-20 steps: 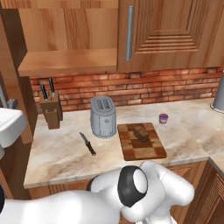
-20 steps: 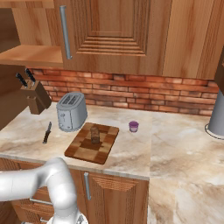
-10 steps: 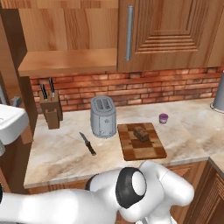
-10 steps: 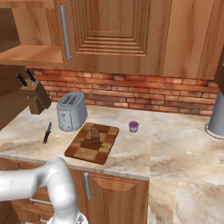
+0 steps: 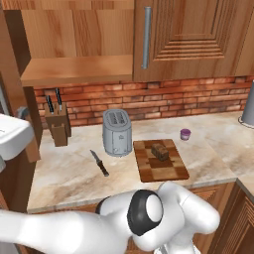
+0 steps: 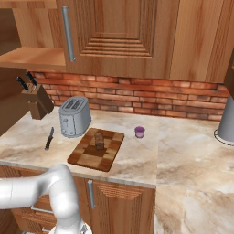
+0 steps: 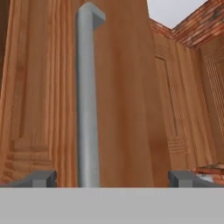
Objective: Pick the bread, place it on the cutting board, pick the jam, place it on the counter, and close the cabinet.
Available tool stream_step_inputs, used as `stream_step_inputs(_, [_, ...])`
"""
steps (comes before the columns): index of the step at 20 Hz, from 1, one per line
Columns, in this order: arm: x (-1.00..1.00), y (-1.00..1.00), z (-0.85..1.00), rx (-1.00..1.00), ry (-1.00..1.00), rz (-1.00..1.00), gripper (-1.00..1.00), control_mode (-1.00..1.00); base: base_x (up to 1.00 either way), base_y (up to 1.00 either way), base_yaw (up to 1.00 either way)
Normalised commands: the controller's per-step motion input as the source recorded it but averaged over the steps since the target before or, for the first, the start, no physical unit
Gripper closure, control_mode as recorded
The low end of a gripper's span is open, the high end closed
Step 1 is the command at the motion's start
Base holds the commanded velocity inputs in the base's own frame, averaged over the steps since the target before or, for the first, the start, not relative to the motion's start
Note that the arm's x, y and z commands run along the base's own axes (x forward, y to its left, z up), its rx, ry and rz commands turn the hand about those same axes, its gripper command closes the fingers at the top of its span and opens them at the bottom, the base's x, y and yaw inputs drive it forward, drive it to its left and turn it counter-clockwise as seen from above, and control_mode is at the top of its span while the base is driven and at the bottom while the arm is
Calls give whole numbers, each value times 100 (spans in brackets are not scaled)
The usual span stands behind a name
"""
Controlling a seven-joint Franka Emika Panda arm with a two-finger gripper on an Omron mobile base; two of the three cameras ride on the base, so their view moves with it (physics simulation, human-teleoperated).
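The dark brown bread lies on the patchwork cutting board. The purple jam stands on the beige counter, just right of the board. The upper cabinet has its right door shut, and its left half is open onto a bare shelf. My gripper is open. A vertical grey bar handle on a wooden door rises close ahead between the fingertips, nearer the left one.
A grey toaster stands left of the board. A knife lies on the counter and a knife block sits by the brick wall. A grey vessel stands far right.
The white hand at the left edge of the left base view has crept slightly upward. Bread, jam and board have not moved.
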Motion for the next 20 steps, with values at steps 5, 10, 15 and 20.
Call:
stream_step_inputs(5, [31,0,-4,0,-3,-8,-100,-100,0,0,0])
stream_step_inputs(10, [32,-4,0,0,-3,-9,-100,-100,0,0,0])
stream_step_inputs(15, [36,-4,0,0,-3,-9,-100,-100,0,0,0])
stream_step_inputs(20, [38,-4,0,0,-1,-8,-100,-100,0,0,0])
